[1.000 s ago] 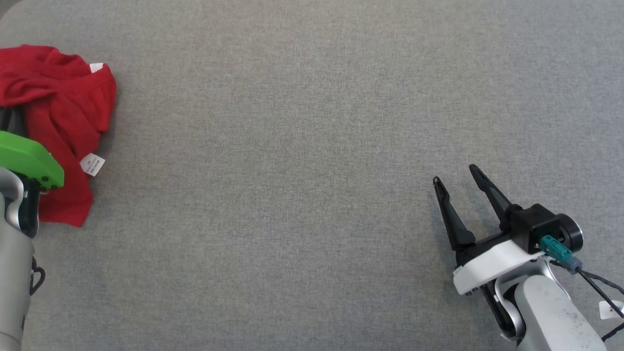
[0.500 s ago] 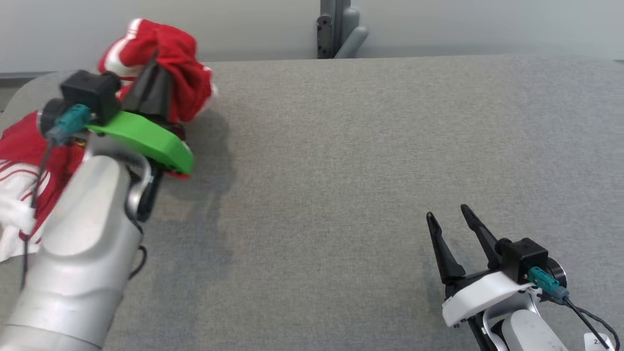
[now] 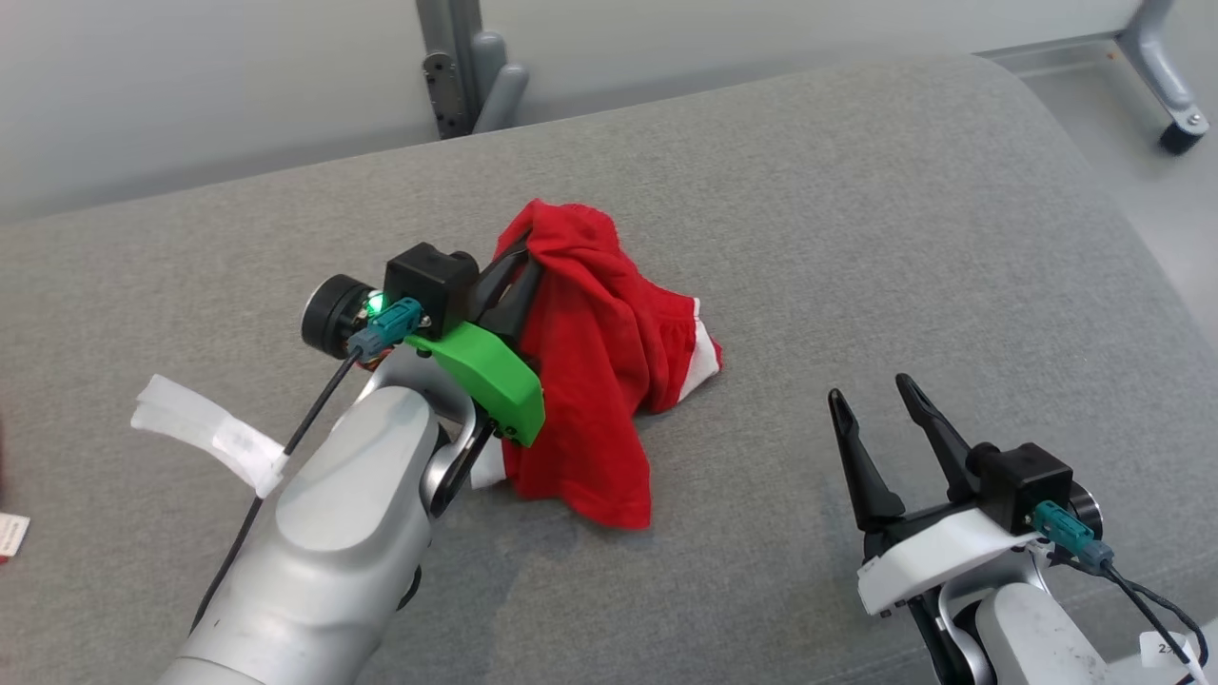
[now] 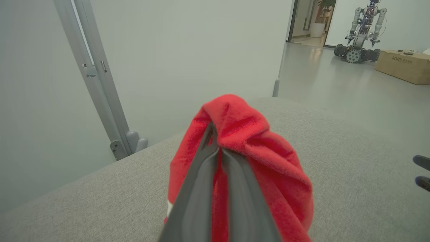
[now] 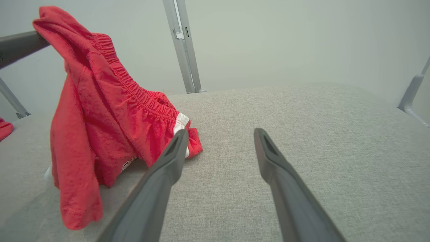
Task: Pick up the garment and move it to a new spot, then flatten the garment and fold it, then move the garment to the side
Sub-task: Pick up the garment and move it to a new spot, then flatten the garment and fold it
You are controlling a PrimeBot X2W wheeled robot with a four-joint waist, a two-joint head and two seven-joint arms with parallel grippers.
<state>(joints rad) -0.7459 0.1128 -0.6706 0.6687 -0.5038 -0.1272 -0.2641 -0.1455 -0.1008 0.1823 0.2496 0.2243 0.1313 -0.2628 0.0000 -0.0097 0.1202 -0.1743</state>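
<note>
The garment (image 3: 590,362) is red with an elastic waistband and white trim. It hangs in a bunch from my left gripper (image 3: 526,255), which is shut on its top fold above the middle of the grey padded table (image 3: 856,190). Its lower edges rest on the table. In the left wrist view, the closed fingers (image 4: 201,188) pinch the red garment (image 4: 262,151). My right gripper (image 3: 866,390) is open and holds nothing, low at the right, a short way from the cloth. From the right wrist, the garment (image 5: 100,101) hangs left of the right gripper (image 5: 220,131).
Grey metal frame posts (image 3: 457,57) stand behind the table's far edge, and a caster leg (image 3: 1178,133) is at the far right. White tape (image 3: 205,428) wraps the left arm's cable. Another robot (image 4: 361,30) and a cardboard box (image 4: 403,65) stand on the distant floor.
The head camera has turned and lifted. My left gripper has raised the garment from the far left and carried it to the table's middle. The right gripper stays open.
</note>
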